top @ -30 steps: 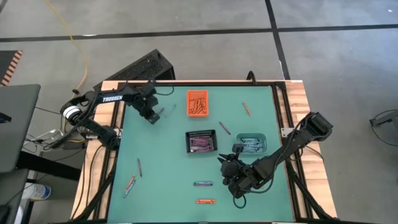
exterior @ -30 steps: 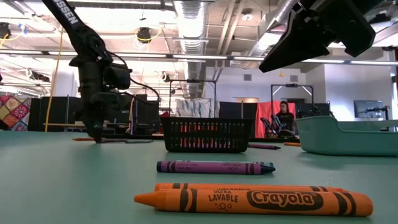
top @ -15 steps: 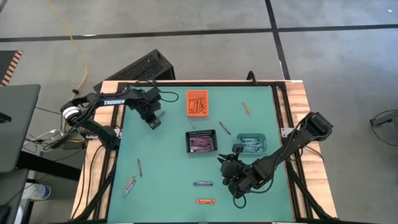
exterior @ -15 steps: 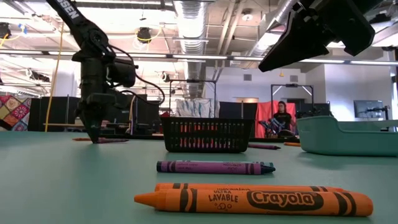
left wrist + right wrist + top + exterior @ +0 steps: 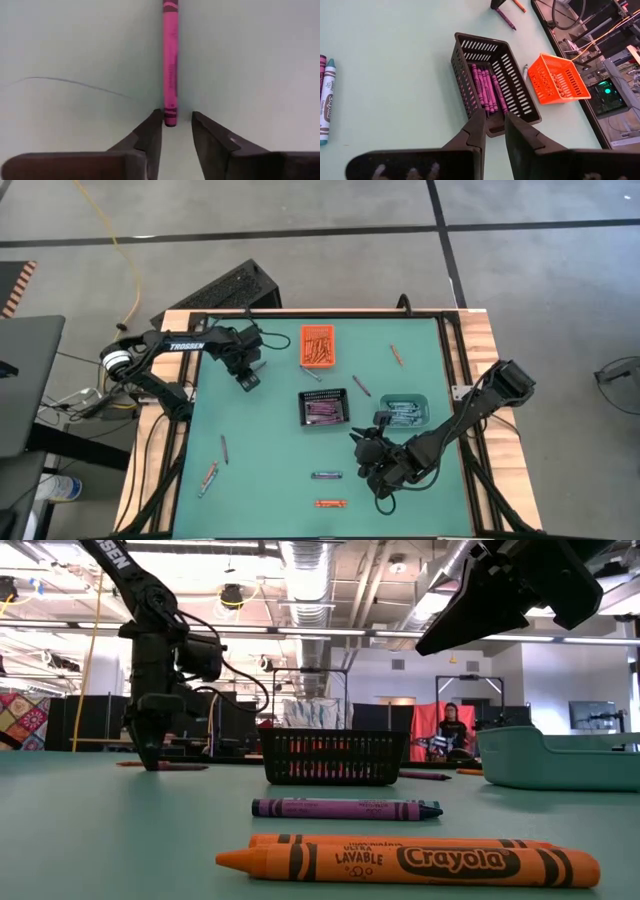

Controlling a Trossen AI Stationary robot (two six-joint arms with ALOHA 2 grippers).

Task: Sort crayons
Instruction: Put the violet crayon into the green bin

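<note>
Jaws parted, the left gripper [image 5: 172, 131] is straddling a pink crayon [image 5: 170, 60], having swung toward six o'clock. A grasp looks imminent. The right gripper [image 5: 492, 131] is waiting slightly parted at five o'clock.

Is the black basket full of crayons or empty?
Partly full. The black basket holds a row of purple crayons lying flat on its bottom, with space left above them.

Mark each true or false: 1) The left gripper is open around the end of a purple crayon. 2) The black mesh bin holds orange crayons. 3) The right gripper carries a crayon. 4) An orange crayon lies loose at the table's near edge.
1) True: the left gripper straddles the purple crayon.
2) False: the black mesh bin holds purple ones.
3) False: the right gripper is empty.
4) True: the orange crayon lies loose.
</note>
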